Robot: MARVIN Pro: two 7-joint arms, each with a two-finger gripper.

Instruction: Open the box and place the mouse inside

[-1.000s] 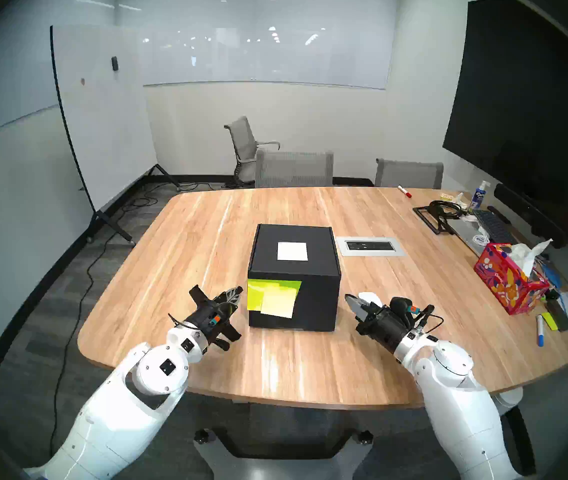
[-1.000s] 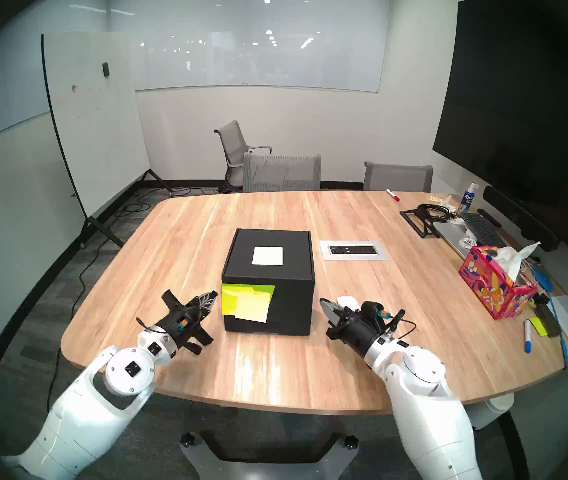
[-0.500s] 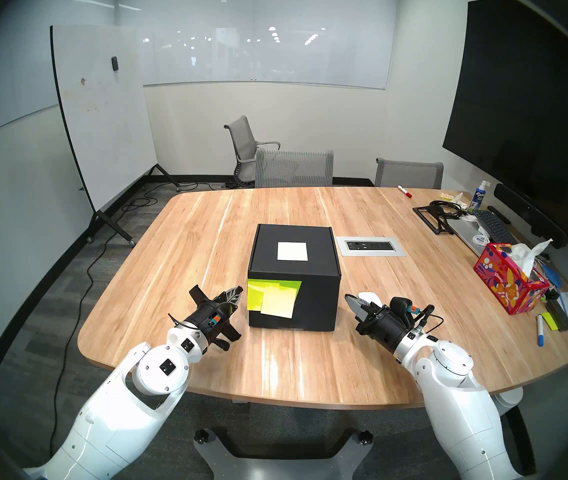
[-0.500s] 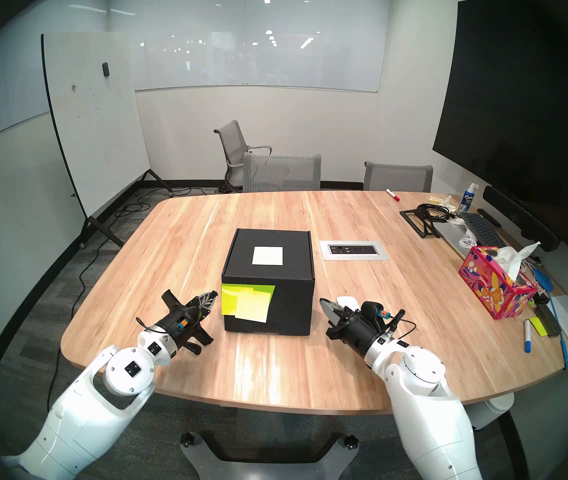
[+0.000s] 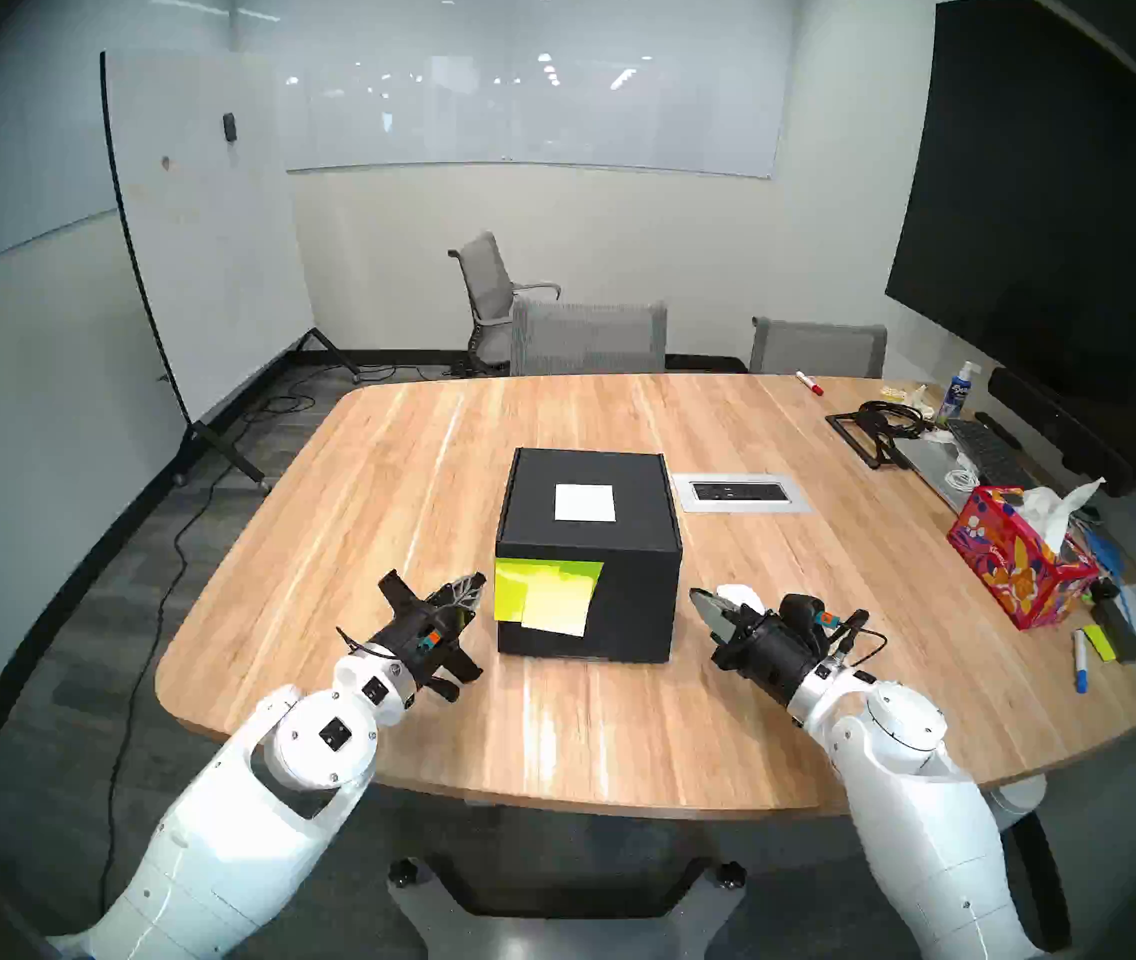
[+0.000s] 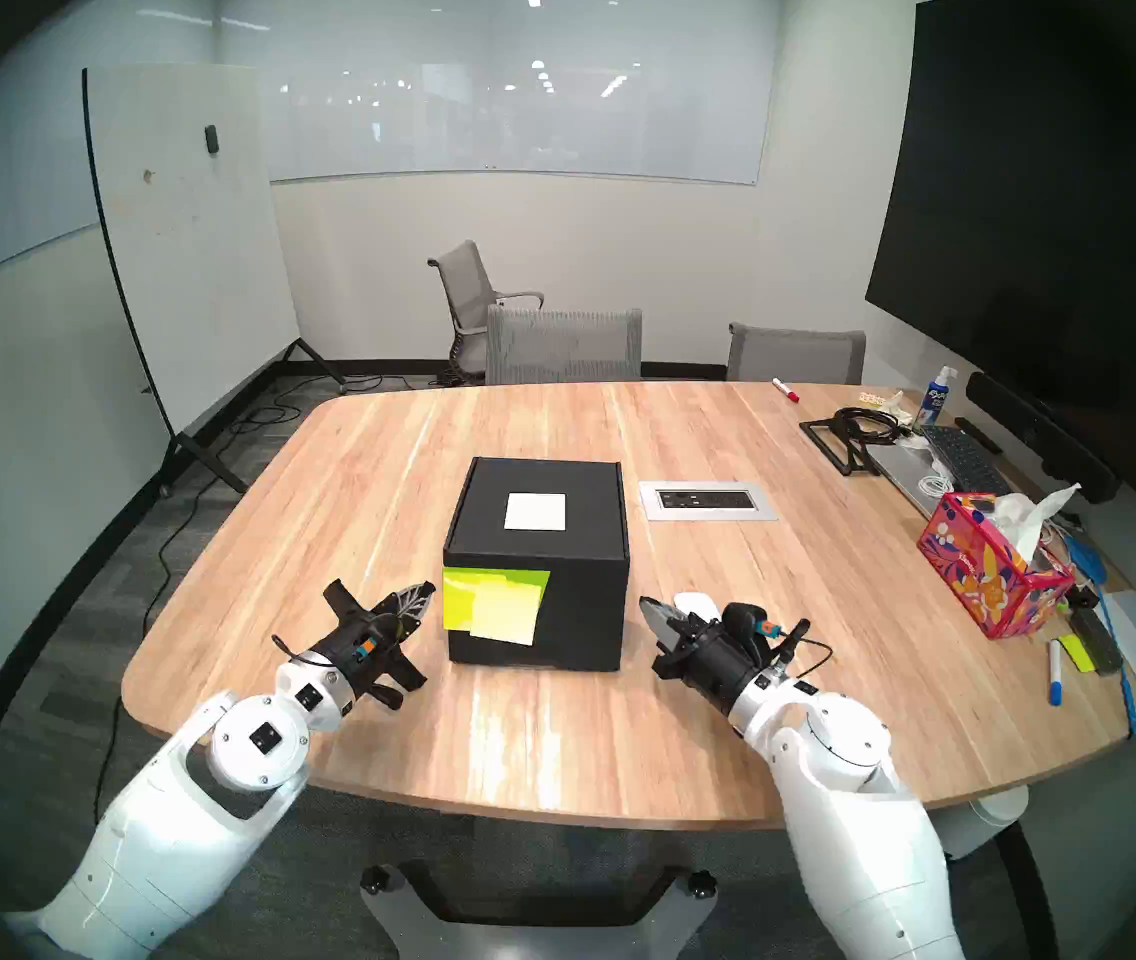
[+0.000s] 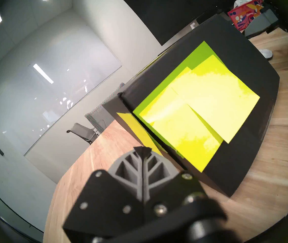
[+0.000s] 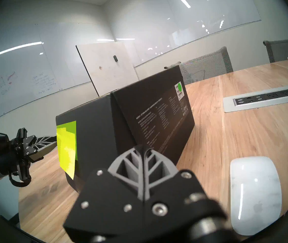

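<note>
A closed black box [image 5: 589, 557] [image 6: 537, 564] stands mid-table, a white label on its lid and yellow-green sticky notes [image 5: 548, 595] [image 7: 192, 111] on its front face. My left gripper [image 5: 475, 586] [image 6: 428, 588] is shut with nothing in it, its tip just left of the notes at the box's front left corner [image 7: 142, 149]. My right gripper [image 5: 695, 597] [image 6: 645, 604] is shut and empty, hovering right of the box [image 8: 139, 111]. The white mouse [image 8: 255, 193] [image 5: 742, 595] lies on the wood beside that gripper, partly hidden behind it in the head views.
A silver power outlet plate [image 5: 742, 492] is set into the table right of the box. A red floral tissue box [image 5: 1019, 564], markers, a keyboard and cables crowd the right edge. Grey chairs [image 5: 589, 335] stand at the far side, a whiteboard [image 5: 205, 231] at the left.
</note>
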